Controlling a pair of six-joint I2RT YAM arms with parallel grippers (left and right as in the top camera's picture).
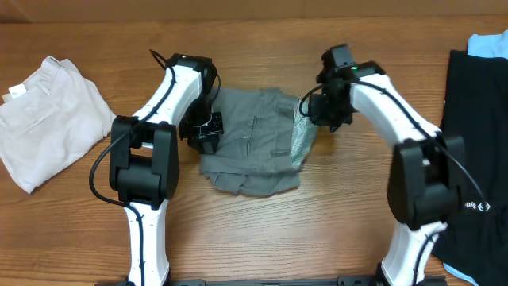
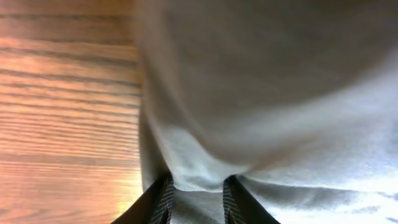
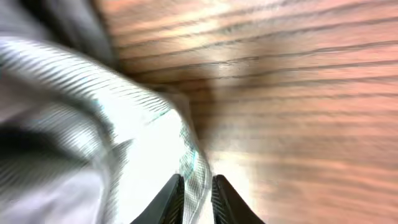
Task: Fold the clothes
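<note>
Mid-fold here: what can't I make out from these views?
Overhead: left gripper and right gripper hide parts of the grey shorts.
Right wrist: fabric blurred.
Left wrist: cloth fills most of the frame, fold shape hidden.
Overhead: black garment cut by the right edge.

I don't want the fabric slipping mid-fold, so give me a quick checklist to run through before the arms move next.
1. Left end effector pinching grey shorts: not ok, fingers part open.
2. Right end effector pinching shorts: not ok, opening over pale striped lining.
3. Shorts lying flat: not ok, near edge rumpled.
4. Beige garment apart from shorts: ok.
5. Black garment apart from shorts: ok.
6. Layers between each end effector's fingers: cannot tell.
</note>
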